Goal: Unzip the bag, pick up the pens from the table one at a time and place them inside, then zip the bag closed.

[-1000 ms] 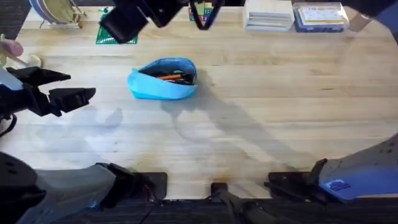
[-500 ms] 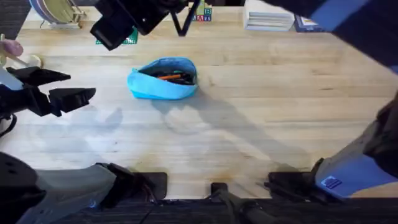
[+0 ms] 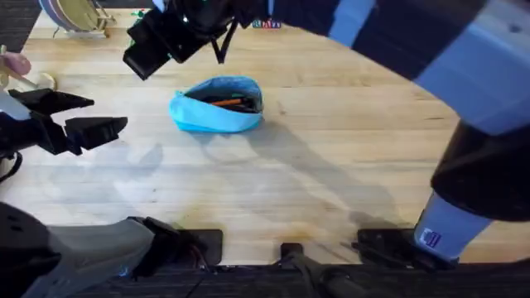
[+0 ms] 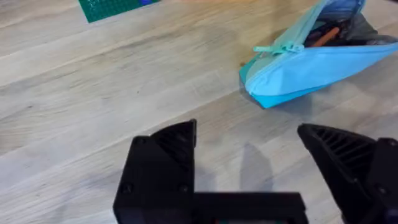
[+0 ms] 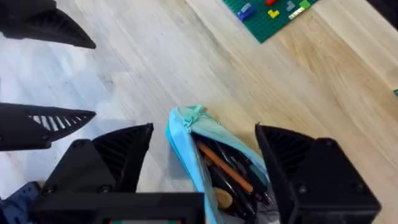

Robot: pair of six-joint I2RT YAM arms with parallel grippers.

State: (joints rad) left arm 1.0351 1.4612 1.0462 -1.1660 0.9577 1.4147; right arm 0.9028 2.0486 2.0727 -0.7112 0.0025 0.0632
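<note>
From overhead, the small light-blue soft fabric pouch [image 3: 217,104] lies on the large pale wooden worktop [image 3: 331,165], in its far left-of-centre part, with its zipper open along the top. Slim orange and dark pens [image 3: 230,102] lie inside it. The left claw [image 3: 88,116] hangs at the left edge of the worktop, well apart from the pouch, its black fingers spread and grasping nothing. The right arm reaches across from the lower right, large and blurred under the camera, and its black right claw [image 3: 222,45] sits above the far side of the pouch.

In the left wrist view, the left claw [image 4: 273,146] is released, with bare worktop [image 4: 93,93] between its two fingers. The pouch [image 4: 311,56] lies beyond them, one rounded end with its light-blue zipper pull [image 4: 273,47] turned this way, and an orange pen [image 4: 326,36] shows in the opening. A green studded plate [image 4: 115,7] lies farther off.

In the right wrist view, the right claw [image 5: 205,140] is spread wide straddling the open pouch [image 5: 205,155], touching neither side. An orange pen [image 5: 224,165] and dark ones lie inside. The left claw's fingers [image 5: 43,118] show at one side, and a green studded plate [image 5: 273,15] with small coloured bricks lies beyond.
</note>
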